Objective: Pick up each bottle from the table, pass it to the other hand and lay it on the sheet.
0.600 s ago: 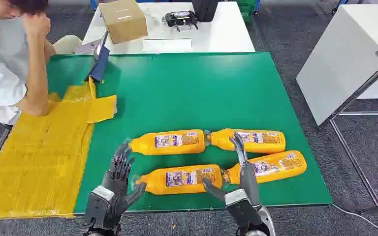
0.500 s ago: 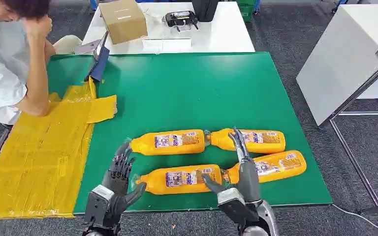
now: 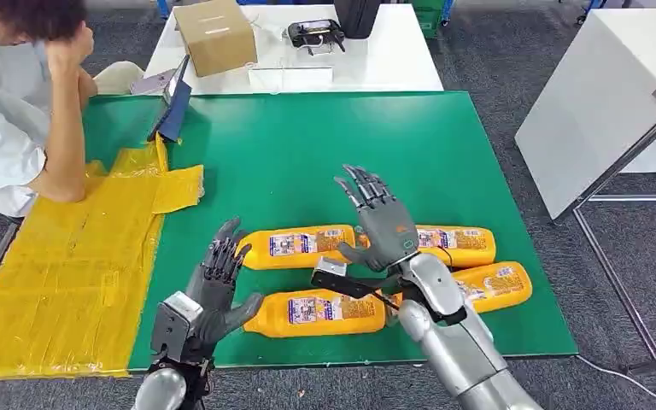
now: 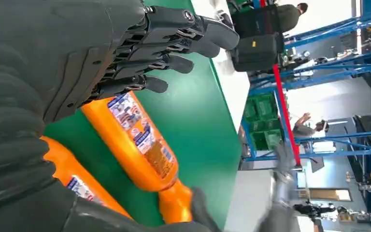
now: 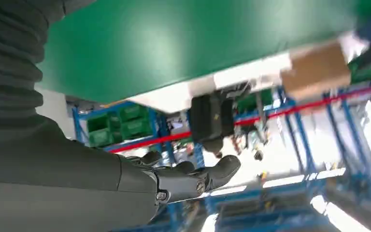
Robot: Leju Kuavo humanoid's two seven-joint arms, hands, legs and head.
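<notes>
A: Table (image 3: 325,145) first, then the yellow sheet (image 3: 68,265) along its left edge — four bottles (image 3: 318,311) lie near the front edge, none held.

B: Right hand (image 3: 382,224) is raised, fingers spread; left hand (image 3: 213,286) empty too. Lower squarely, wrap mid-body, pass left.

The right robot hand (image 3: 382,224) has moved forward from above the gap between the two near bottles, and now hangs spread, holding nothing, above the far row, covering the gap between the far-left bottle (image 3: 299,245) and far-right bottle (image 3: 457,244). The left robot hand (image 3: 219,284) has lifted slightly, fingers still apart.
</notes>
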